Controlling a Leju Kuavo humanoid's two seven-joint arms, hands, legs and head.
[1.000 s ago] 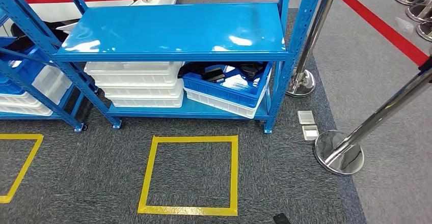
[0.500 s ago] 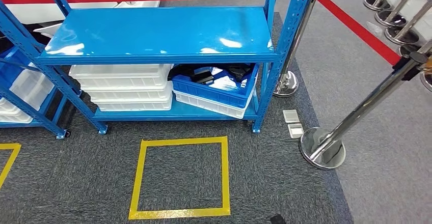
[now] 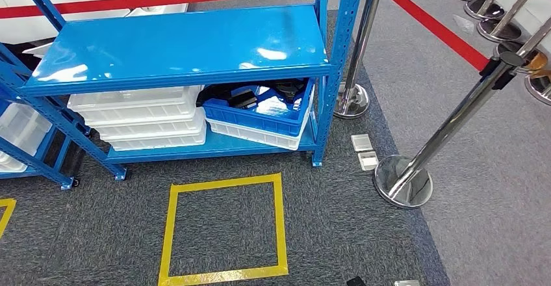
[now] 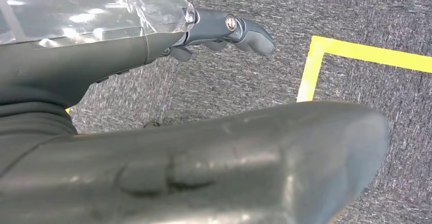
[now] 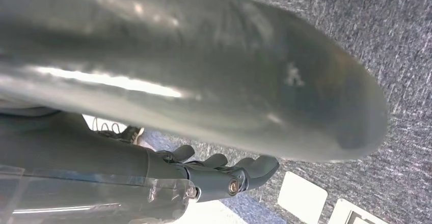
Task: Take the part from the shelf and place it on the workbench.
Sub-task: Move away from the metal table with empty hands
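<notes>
While both arms are hanging low over the grey carpet, the dark parts (image 3: 250,95) are lying ahead in the blue plastic bin (image 3: 260,112) on the blue steel shelf's (image 3: 175,45) bottom level (right of centre). The left hand (image 4: 224,30) and right hand (image 5: 224,175) are holding nothing, fingers loosely apart, the right arm seeming the nearer.

I see a glossy blue shelf (image 3: 182,45) holding white bins (image 3: 140,117) and a blue crate (image 3: 263,107) with black parts (image 3: 237,96) inside. On my screen the carpet (image 3: 97,234) is speckled dark grey, marked with a yellow tape square (image 3: 224,229). A red belt (image 3: 435,23) runs between chrome posts (image 3: 448,120), and both my left hand (image 4: 224,28) and right hand (image 5: 224,175) look dark grey.
</notes>
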